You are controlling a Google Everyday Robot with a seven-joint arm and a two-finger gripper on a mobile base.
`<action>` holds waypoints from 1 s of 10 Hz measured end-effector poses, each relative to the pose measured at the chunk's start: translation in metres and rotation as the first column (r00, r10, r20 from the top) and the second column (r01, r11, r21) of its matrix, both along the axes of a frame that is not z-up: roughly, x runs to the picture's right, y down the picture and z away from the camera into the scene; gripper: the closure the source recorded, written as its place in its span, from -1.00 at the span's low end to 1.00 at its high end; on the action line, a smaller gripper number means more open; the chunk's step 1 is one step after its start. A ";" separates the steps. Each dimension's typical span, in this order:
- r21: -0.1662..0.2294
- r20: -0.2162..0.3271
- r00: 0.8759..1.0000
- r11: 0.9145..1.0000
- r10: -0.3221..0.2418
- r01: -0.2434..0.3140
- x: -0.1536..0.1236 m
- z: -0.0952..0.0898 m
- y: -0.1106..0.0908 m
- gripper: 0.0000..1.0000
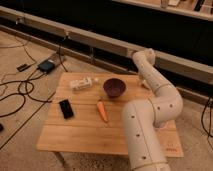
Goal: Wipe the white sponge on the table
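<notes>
A white bottle [81, 83] lies on the far left part of the table [90, 135], left of a dark purple bowl [114, 88]. My white arm rises from the near right, bends over the table's right side and reaches back to the far edge. The gripper [142, 82] hangs there, right of the bowl and well away from the bottle. It is open with nothing in it.
An orange carrot [102, 111] lies mid-table in front of the bowl. A flat black rectangle [66, 108] rests near the left edge. Cables and a small box [46, 66] lie on the floor to the left. A low wall runs behind the table.
</notes>
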State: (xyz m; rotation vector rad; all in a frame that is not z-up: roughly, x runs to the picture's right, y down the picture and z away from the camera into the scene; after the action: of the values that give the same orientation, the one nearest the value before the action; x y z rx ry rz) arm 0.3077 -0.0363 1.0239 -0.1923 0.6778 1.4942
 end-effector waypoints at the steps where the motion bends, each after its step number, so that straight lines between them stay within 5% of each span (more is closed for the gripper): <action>1: 0.009 0.001 1.000 1.000 -0.005 0.005 0.000 0.002 -0.002 -0.30; 6: 0.006 -0.023 1.000 1.000 -0.011 0.011 0.006 0.007 0.005 -0.22; 10: -0.008 -0.028 1.000 1.000 -0.007 0.007 0.005 0.008 0.010 0.60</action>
State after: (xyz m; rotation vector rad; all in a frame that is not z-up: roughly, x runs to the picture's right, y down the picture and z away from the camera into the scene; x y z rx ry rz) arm 0.3124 -0.0267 1.0316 -0.1749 0.7061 1.4900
